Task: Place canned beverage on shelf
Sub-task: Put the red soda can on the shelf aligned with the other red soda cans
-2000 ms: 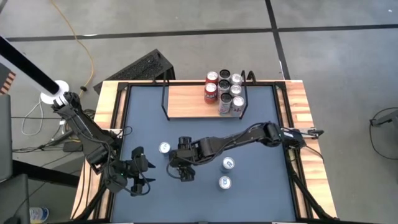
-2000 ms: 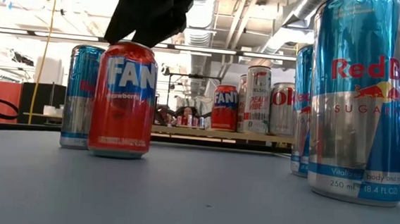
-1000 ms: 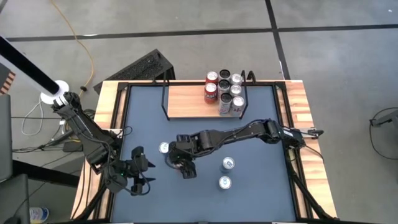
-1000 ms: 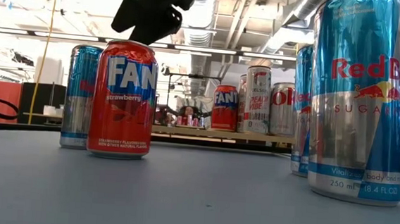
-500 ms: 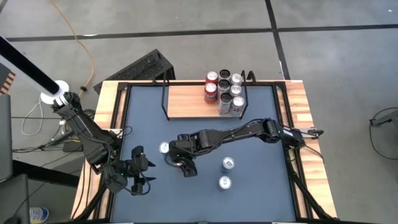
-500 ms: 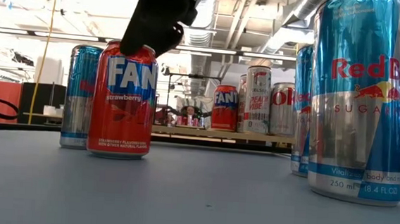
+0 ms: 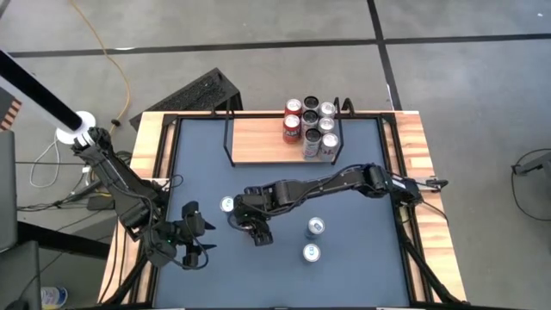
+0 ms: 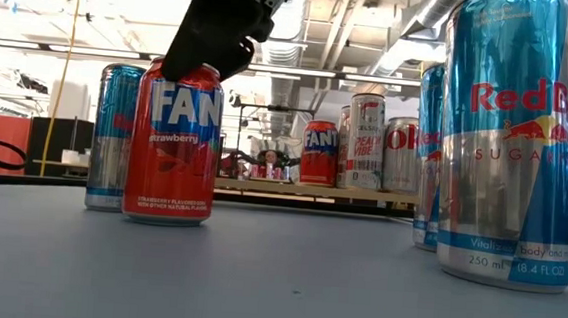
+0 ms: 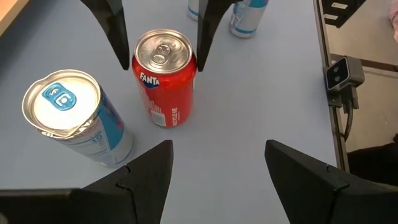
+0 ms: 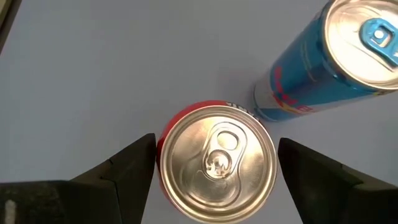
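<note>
On the dark grey tabletop (image 7: 207, 172) a red Fanta can (image 10: 215, 160) stands upright, long axis vertical, lid up, directly between and below the right gripper (image 10: 214, 163), whose jaws straddle it wide open, gripping nothing. A blue can (image 10: 339, 53) stands just beside them. The left gripper (image 9: 216, 171) waits near, jaws apart and empty, farther from the can. The shelf (image 7: 267, 140) lies well beyond.

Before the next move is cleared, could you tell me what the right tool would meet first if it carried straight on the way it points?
The right tool points down at a slant over the red Fanta can, its open fingers either side of the rim. It would probably straddle the can and meet the table.
</note>
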